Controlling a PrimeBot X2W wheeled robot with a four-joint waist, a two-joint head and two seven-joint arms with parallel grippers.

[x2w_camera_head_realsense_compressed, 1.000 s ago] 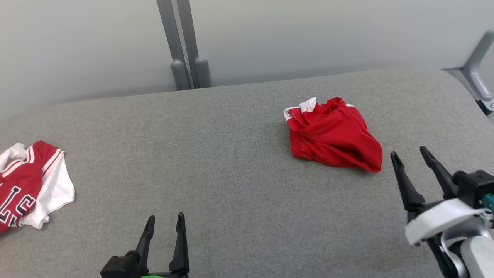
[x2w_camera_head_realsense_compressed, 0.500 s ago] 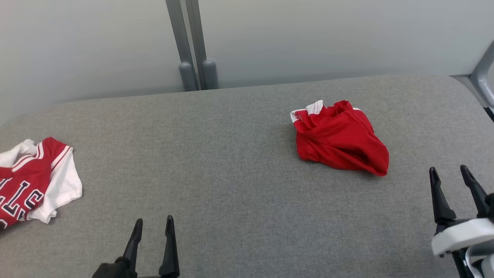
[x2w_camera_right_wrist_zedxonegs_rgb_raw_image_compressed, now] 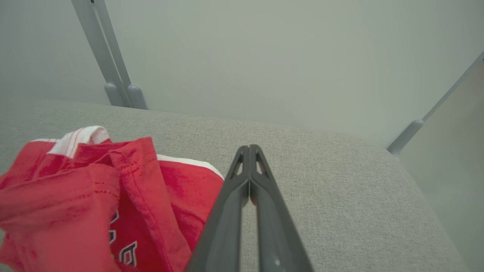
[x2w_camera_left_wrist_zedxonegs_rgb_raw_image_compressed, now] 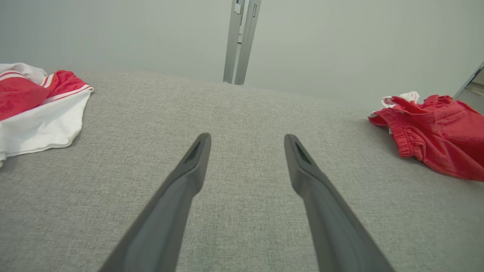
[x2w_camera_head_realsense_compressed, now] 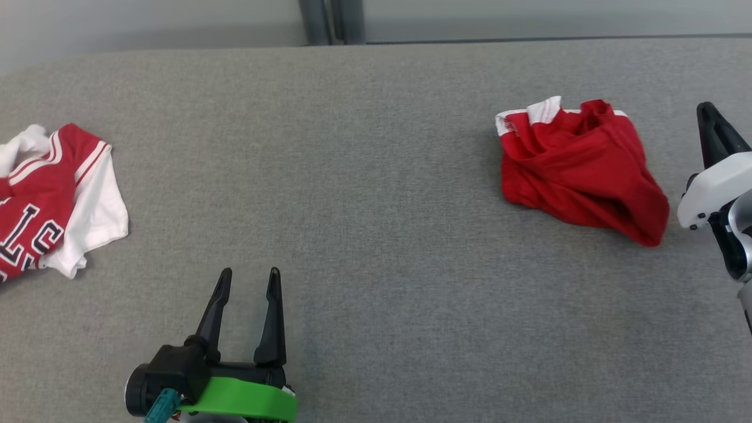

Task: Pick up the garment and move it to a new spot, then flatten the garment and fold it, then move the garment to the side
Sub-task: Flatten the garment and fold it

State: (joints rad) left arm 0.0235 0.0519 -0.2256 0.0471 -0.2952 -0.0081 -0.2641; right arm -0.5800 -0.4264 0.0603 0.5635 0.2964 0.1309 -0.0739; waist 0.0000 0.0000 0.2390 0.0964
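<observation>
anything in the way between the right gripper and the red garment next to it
Nothing visible does. The right gripper, shut and empty, sits just to the right of the crumpled red garment, with bare grey surface between them. The red-and-white jersey lies far off at the left.

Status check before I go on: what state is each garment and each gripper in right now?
Red shorts: crumpled in a heap on the grey table, not held.
Red-and-white jersey: bunched up at the table's left side, not held.
Left gripper: open, empty, over bare table.
Right gripper: shut, holding nothing, just right of the shorts.
</observation>
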